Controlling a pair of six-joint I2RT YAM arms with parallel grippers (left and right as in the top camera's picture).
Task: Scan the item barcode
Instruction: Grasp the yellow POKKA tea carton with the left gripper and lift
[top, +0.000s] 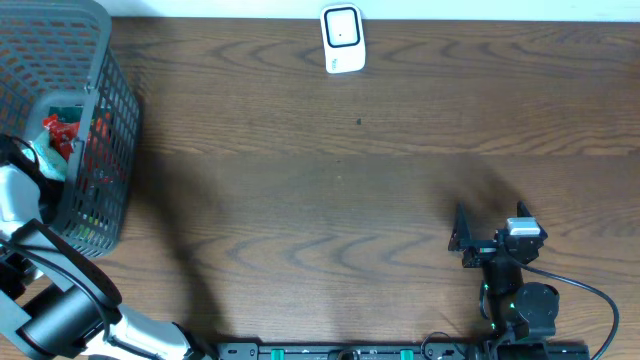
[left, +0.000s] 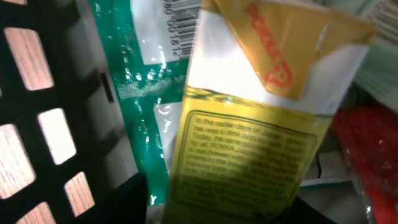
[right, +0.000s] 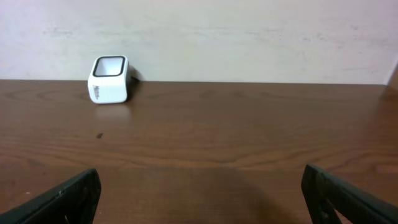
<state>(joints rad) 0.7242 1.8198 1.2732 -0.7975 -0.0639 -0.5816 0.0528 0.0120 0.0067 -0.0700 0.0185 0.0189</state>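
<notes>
Left gripper (left: 224, 208) is down inside the basket (top: 100, 110). Its 2 dark fingers (left: 134, 199) show at the bottom of the wrist view, 1 on either side of a yellow packet (left: 249, 124). Whether they press on the packet or only flank it cannot be told. That packet fills most of the view, tilted, with a white band, red lettering on its folded top and a block of fine print lower down. Beside it on the left lies a green and white packet (left: 146, 93) with a barcode (left: 180, 18) at its upper end, and red wrappers (left: 367, 149) lie to the right. The dark mesh basket sits at the far left corner of the bench (top: 300, 200). A white scanner (top: 342, 40) stands at the far edge near its middle, well apart from the basket. Right gripper (top: 458, 238) is near the front edge toward the right corner, jaws wide apart and empty, facing the scanner
</notes>
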